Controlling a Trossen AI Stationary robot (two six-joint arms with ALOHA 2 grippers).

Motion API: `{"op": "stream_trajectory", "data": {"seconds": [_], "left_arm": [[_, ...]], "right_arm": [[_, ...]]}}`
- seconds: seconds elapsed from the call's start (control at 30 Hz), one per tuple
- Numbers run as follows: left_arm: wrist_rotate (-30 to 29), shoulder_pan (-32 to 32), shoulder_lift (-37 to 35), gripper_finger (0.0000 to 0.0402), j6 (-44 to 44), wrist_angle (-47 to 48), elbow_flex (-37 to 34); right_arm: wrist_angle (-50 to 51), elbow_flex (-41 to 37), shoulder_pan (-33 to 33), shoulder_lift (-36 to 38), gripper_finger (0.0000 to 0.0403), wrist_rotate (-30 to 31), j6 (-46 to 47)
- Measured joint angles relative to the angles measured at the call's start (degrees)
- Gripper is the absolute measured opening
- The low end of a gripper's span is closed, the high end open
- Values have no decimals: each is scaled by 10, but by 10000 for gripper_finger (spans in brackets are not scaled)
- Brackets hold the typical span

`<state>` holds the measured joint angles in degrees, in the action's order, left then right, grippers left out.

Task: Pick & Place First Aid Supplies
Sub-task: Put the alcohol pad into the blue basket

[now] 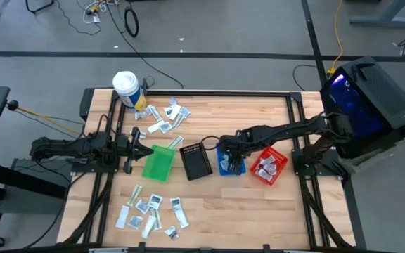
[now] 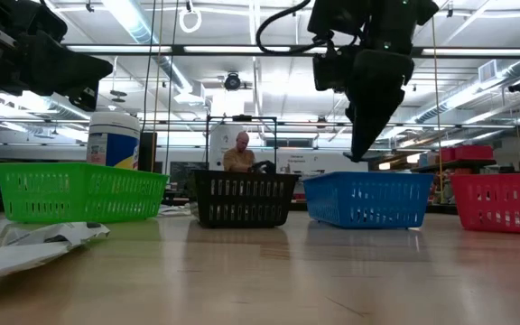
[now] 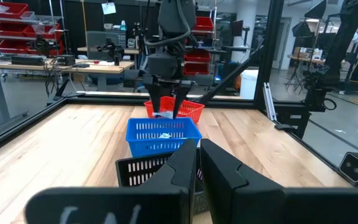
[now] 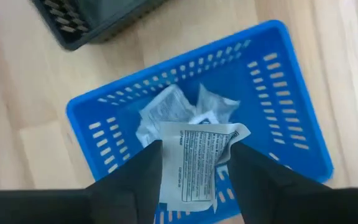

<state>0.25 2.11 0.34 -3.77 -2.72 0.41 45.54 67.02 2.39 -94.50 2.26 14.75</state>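
My right gripper (image 1: 229,156) hangs open over the blue bin (image 1: 225,167), fingers pointing down. In the right wrist view a white printed sachet (image 4: 194,165) shows between its fingers, above other sachets (image 4: 166,112) lying in the blue bin (image 4: 291,124). My left gripper (image 1: 136,149) is shut and holds nothing, level above the table beside the green bin (image 1: 159,163). Loose sachets lie flat on the table in a far cluster (image 1: 164,116) and a near cluster (image 1: 150,211). The red bin (image 1: 269,166) holds several more sachets. My right gripper stands from above with a finger (image 4: 135,180) on either side of the printed sachet's long edges (image 4: 166,168). Whether the fingers touch the sachet or it lies loose on the pile in the bin, I cannot tell.
The black bin (image 1: 195,161) stands between the green and blue bins. A white tub (image 1: 126,90) stands at the far left corner. Bare wood lies at the table's near right (image 1: 259,211) and far right (image 1: 252,112). A person (image 2: 239,152) sits in the room beyond.
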Motion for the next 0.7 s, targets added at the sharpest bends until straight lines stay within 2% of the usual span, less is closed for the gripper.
{"op": "stream_trajectory", "data": {"seconds": [0.13,0.47,0.7], "left_arm": [[0,0,0,32,0,0,0],[0,0,0,32,0,0,0],[0,0,0,32,0,0,0]], "right_arm": [[-16,0,-1,0,197,2,-7],[-44,0,-29,0,281,1,21],[-157,-9,-47,13,288,3,50]]}}
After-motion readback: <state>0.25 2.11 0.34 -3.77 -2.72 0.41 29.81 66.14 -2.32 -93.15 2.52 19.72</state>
